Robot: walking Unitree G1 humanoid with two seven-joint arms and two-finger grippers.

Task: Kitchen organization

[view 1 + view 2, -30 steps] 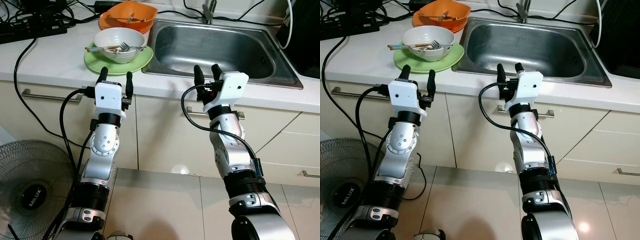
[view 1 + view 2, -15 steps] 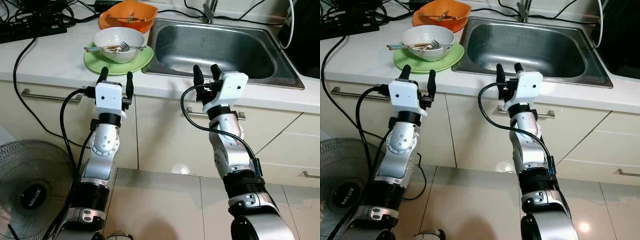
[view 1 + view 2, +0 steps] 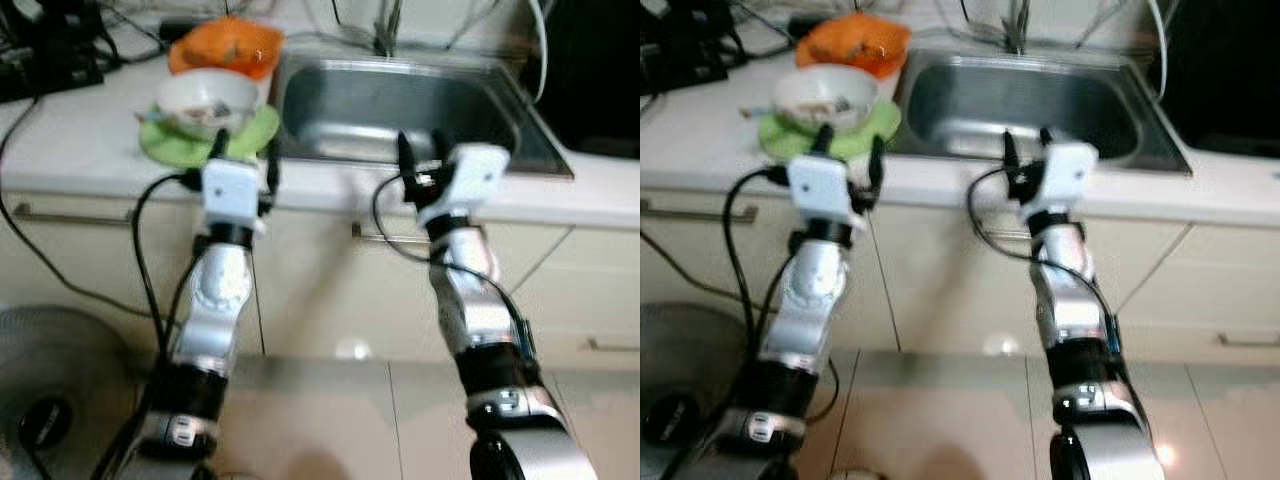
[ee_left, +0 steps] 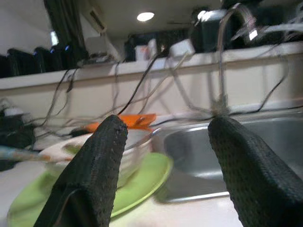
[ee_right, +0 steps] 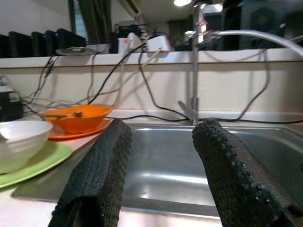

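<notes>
Your head views are blurred, so judge reach from the wrist views before you commit. Both grippers are spread and hold nothing: the left gripper (image 3: 243, 158) hangs at the counter (image 3: 70, 150) edge just before the green plate (image 3: 160, 146), the right gripper (image 3: 418, 160) at the front rim of the sink (image 3: 330, 105). The white bowl (image 3: 205, 98) sits on that plate, left of the sink, with utensils lying in it; an orange bowl (image 3: 228, 47) stands behind it. If you reach in low, a finger could catch the plate rim and shove the whole stack, or tip the loose utensils out. The cables (image 4: 142, 78) draped behind the sink could snag a raised arm. The bowl looks glossy and likely slippery.
</notes>
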